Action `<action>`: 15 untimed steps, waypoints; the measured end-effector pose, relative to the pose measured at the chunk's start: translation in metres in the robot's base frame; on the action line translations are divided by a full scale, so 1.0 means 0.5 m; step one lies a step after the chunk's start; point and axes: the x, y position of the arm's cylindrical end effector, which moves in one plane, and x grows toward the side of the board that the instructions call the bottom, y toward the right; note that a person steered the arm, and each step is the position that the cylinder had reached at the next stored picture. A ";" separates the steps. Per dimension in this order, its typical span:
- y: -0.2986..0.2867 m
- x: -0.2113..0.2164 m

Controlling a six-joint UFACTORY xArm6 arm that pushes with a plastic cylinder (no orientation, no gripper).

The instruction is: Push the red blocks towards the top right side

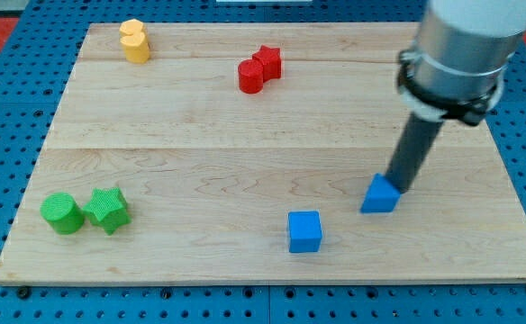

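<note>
Two red blocks touch each other at the top centre of the wooden board: a red cylinder point(250, 76) on the left and a red star point(267, 61) on its right. My tip point(394, 186) is at the lower right of the board, right against the top right corner of a blue triangular block point(380, 194). The tip is far from the red blocks, below them and to their right.
A blue cube point(304, 231) lies near the view's bottom centre. A green cylinder point(62, 213) and a green star point(107, 210) sit at the lower left. Two yellow blocks point(135, 40) sit at the top left. The wooden board point(200, 162) rests on a blue pegboard.
</note>
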 end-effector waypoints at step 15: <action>-0.401 -0.168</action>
